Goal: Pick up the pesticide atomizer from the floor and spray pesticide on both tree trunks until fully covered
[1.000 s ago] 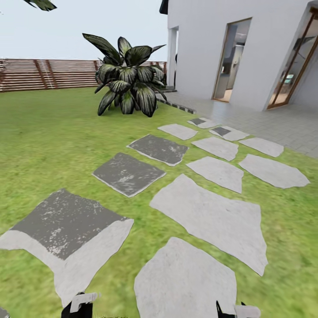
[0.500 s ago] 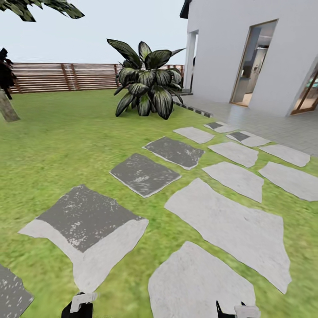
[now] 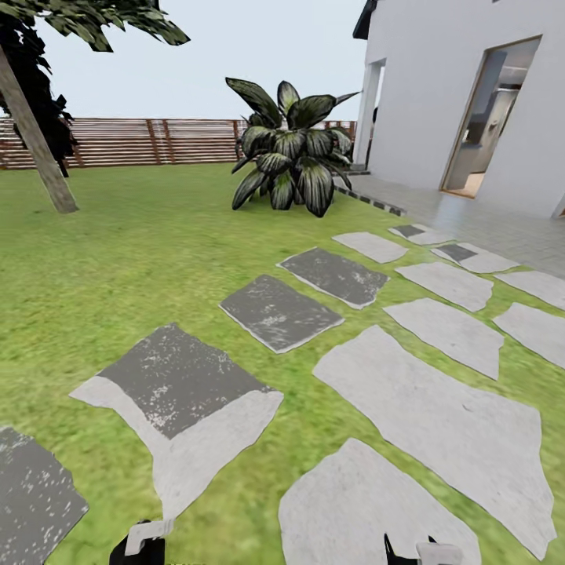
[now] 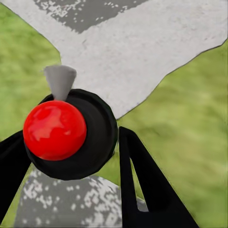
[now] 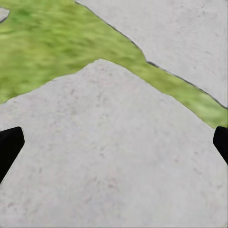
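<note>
The view has swung left, bringing a tree trunk (image 3: 39, 149) in far left across open lawn (image 3: 118, 251). Left hand (image 4: 71, 156) grips the pesticide atomizer (image 4: 71, 135); right hand (image 5: 114, 147) gapes wide.

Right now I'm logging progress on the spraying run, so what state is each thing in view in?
pesticide atomizer: off the floor, held between the left gripper's fingers
left gripper: shut on the atomizer
right gripper: open, nothing between its fingers, over a pale paving stone
tree trunk: leaning, bare grey-brown, far off across the lawn
house door: open
</note>
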